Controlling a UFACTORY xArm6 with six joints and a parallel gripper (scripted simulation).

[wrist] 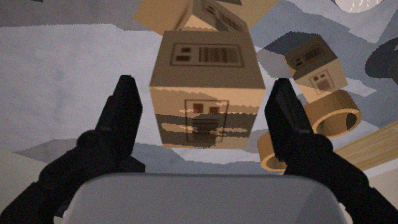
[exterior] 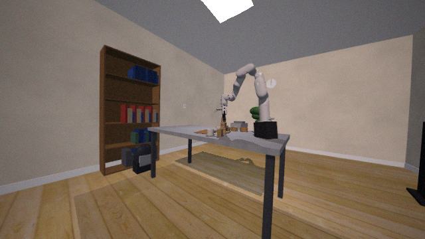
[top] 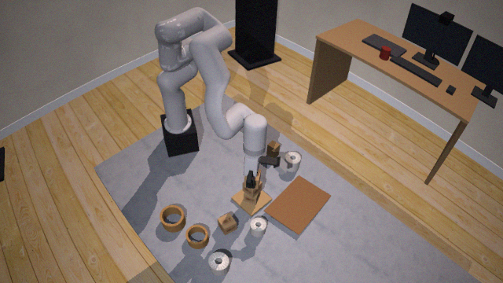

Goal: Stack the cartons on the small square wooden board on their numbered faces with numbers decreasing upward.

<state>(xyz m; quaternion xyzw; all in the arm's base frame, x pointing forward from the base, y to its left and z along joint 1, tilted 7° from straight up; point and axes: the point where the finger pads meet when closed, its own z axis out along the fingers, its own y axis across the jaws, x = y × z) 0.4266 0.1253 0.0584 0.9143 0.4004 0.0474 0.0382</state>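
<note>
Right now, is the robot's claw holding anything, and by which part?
Nothing is held: the gripper's fingers stand open, apart from the carton between them.
</note>
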